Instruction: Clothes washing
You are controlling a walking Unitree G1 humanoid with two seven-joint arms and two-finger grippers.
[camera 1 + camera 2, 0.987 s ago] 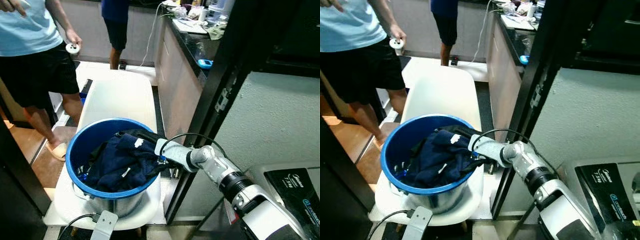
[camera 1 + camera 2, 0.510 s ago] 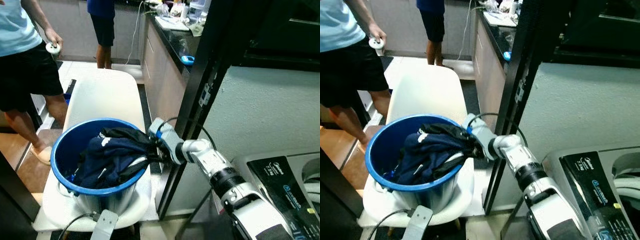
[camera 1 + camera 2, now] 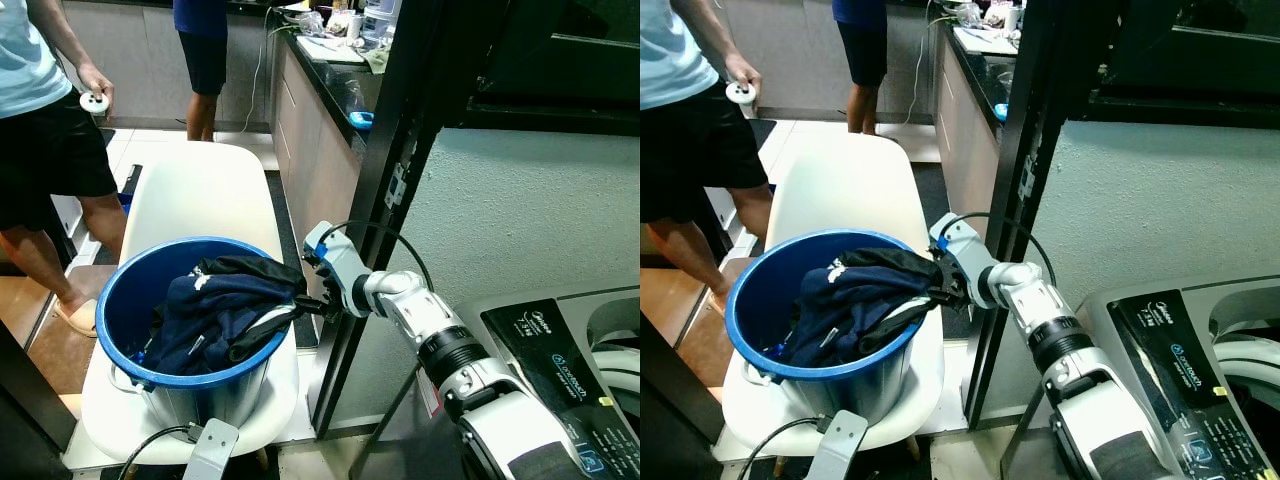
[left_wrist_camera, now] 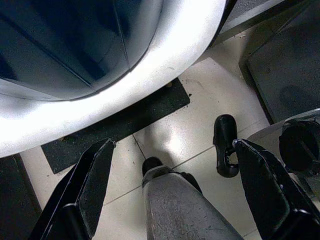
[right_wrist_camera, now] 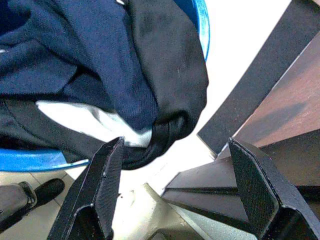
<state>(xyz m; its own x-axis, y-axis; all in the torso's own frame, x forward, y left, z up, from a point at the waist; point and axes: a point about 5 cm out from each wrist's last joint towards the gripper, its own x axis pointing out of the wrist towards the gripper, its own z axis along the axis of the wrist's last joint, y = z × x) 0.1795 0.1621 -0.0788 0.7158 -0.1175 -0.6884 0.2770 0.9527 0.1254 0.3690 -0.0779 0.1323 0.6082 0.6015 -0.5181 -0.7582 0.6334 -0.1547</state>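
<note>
A blue bucket [image 3: 118,296] stands on a white chair [image 3: 205,190] and holds dark navy and black clothes [image 3: 225,305] with a white patch. One black fold [image 5: 170,90] hangs over the rim nearest the washing machine [image 3: 560,365]. My right gripper [image 3: 313,292] is at that rim, open; in the right wrist view the fold lies between its spread fingers [image 5: 105,185], and I cannot tell if they touch it. My left gripper [image 4: 172,145] hangs open below the chair's seat, over the tiled floor.
A person in a light shirt [image 3: 40,110] stands left of the chair holding a small white object [image 3: 93,100]. Another person [image 3: 205,45] stands at the back. A black post [image 3: 375,200] and a cluttered counter [image 3: 325,70] flank my right arm.
The view has swung right, showing more of the washing machine. My right gripper has risen a little at the bucket's rim, and the clothes have bunched toward that side.
</note>
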